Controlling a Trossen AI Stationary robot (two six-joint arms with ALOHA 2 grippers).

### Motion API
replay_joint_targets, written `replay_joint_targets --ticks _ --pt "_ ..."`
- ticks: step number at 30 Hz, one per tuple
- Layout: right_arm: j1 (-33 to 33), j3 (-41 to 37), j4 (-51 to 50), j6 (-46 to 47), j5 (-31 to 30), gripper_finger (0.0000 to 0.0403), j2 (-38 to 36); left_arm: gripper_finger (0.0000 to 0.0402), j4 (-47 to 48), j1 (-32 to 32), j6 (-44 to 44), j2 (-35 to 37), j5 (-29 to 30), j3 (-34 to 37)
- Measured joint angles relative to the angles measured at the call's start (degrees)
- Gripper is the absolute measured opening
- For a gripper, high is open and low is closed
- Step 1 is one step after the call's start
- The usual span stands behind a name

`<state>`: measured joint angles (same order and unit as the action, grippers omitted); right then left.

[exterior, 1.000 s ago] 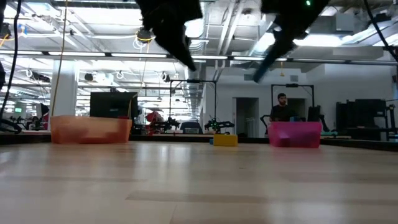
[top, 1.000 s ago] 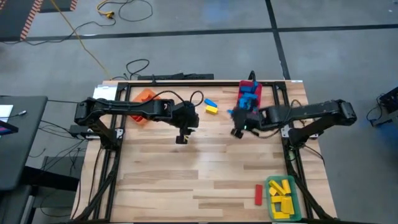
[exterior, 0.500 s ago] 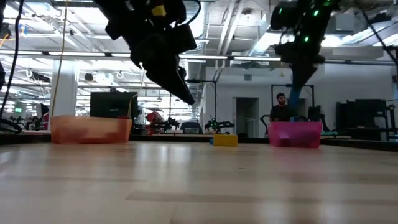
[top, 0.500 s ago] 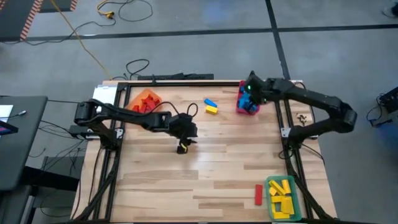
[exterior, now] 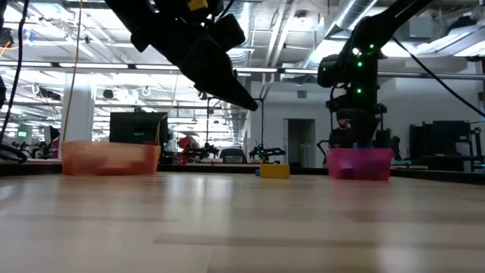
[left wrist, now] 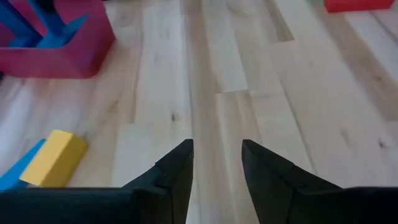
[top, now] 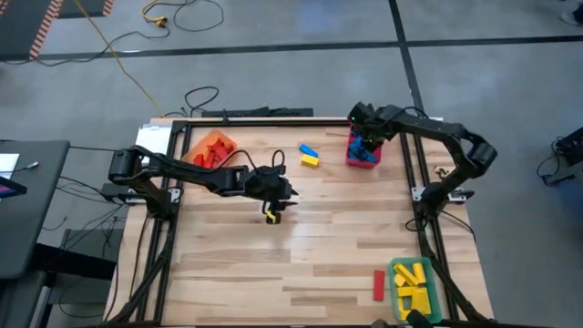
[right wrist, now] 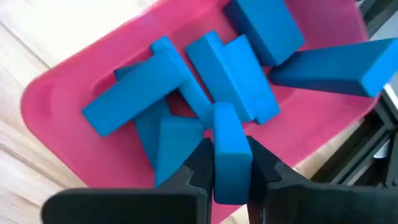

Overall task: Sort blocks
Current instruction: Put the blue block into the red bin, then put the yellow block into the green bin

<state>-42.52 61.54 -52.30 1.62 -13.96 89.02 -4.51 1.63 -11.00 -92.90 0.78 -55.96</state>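
Observation:
My right gripper (right wrist: 231, 169) hangs over the pink bin (top: 363, 157) at the far right, shut on a blue block (right wrist: 230, 146). Several blue blocks (right wrist: 186, 87) lie heaped in that bin. My left gripper (left wrist: 216, 165) stands open above the bare table middle (top: 275, 210), slanting down, with nothing between its fingers. A yellow block (left wrist: 56, 158) and a blue block (left wrist: 17, 175) lie side by side on the wood (top: 310, 157), between the two far bins. My right gripper pinches the blue block by its two long sides (right wrist: 231, 163) between its two fingers. The fingers come from above, pointing down, and lie along the block. The block points down into the pink bin; I cannot tell whether its lower end (right wrist: 225, 113) touches the heap.
An orange bin (top: 211, 148) with red blocks stands at the far left. A green bin (top: 414, 287) with yellow blocks sits at the near right corner, with a red block (top: 378, 284) on the table beside it. A person (exterior: 345, 130) stands in the room beyond.
My right gripper has swung with the blue block from the table's middle toward the far edge, has come over the pink bin, and has tipped to point down. My left gripper has sunk toward the table and tipped up, nearer to level; its gap looks the same.

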Motion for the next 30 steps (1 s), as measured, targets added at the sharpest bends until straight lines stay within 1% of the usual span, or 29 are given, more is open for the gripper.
replay_joint_targets --ticks 3,6,9,13,18,21,23,26,30 --pt "0.0 0.0 -0.3 -0.2 0.0 0.007 0.4 0.0132 0.0 0.0 -1.7 0.0 0.8 0.0" --pt "0.0 0.0 -0.4 -0.2 0.0 0.0089 -0.8 0.0132 -0.5 0.3 -4.2 0.0 2.0 0.0" --pt "0.2 0.0 -0.3 -0.6 -0.1 0.012 -3.4 0.0132 -1.7 1.3 -6.8 0.0 2.8 0.0" --pt "0.5 0.0 -1.0 -0.2 -1.0 0.0171 -8.0 0.0132 -3.1 4.2 -11.1 0.0 3.1 0.0" --pt "1.7 0.0 -2.1 5.1 -1.0 0.0222 -15.3 0.0132 -5.3 9.3 -12.7 0.0 3.0 0.0" --pt "5.2 0.0 -3.2 7.7 0.0 0.0237 -19.8 0.0132 -6.2 12.5 -13.1 0.0 1.4 0.0" --pt "9.3 0.0 -3.2 9.4 0.5 0.0239 -22.2 0.0132 -6.5 14.5 -13.7 0.0 -1.2 0.0" --pt "16.6 0.0 -2.9 12.1 0.6 0.0239 -24.9 0.0133 -6.6 17.0 -14.4 0.0 -5.5 -0.3" --pt "27.2 0.0 -2.9 16.4 0.6 0.0239 -26.7 0.0147 -6.5 19.0 -16.2 0.0 -7.9 -2.0"
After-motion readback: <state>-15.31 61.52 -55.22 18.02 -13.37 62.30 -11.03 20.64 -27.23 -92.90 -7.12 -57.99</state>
